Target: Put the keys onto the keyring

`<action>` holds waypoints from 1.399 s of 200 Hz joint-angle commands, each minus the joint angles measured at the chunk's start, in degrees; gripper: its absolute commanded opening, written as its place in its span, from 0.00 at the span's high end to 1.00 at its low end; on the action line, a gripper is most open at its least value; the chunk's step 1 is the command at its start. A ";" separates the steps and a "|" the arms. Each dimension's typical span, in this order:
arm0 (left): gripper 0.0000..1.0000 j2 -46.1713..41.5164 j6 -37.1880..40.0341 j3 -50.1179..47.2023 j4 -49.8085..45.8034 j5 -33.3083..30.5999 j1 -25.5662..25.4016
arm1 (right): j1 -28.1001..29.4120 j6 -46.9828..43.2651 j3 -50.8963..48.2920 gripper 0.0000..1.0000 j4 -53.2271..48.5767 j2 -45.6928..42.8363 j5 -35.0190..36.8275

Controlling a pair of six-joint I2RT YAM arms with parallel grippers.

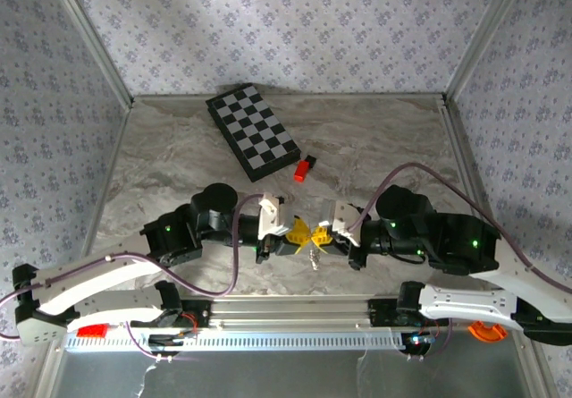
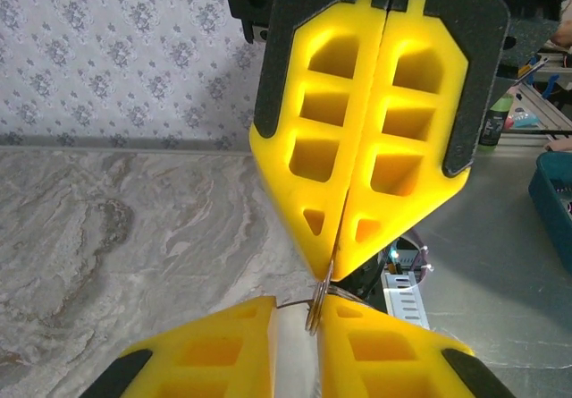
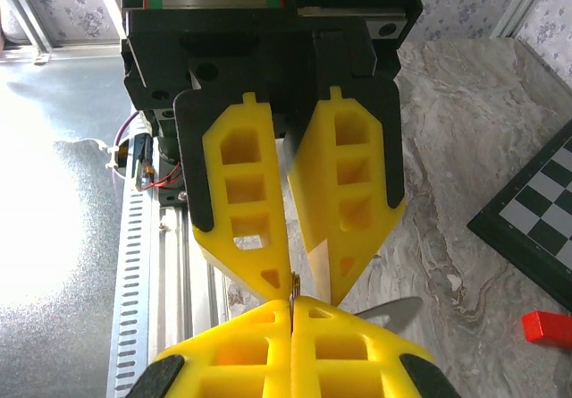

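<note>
Right gripper (image 3: 292, 305) tight on keyring (image 3: 293, 284), left gripper (image 2: 296, 316) narrowly parted just beside it

Bright, sharp, blown-out glare (right wrist view)

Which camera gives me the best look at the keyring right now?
Left wrist: the keyring sits close up, a thin metal edge at the right hand's closed tips. Right wrist gives a mere sliver; top external, a tiny silvery glint.
</note>
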 commanded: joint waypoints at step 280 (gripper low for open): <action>1.00 0.79 -3.38 -1.93 15.28 4.42 -0.28 | -0.43 7.87 -15.50 0.83 20.79 -13.53 2.21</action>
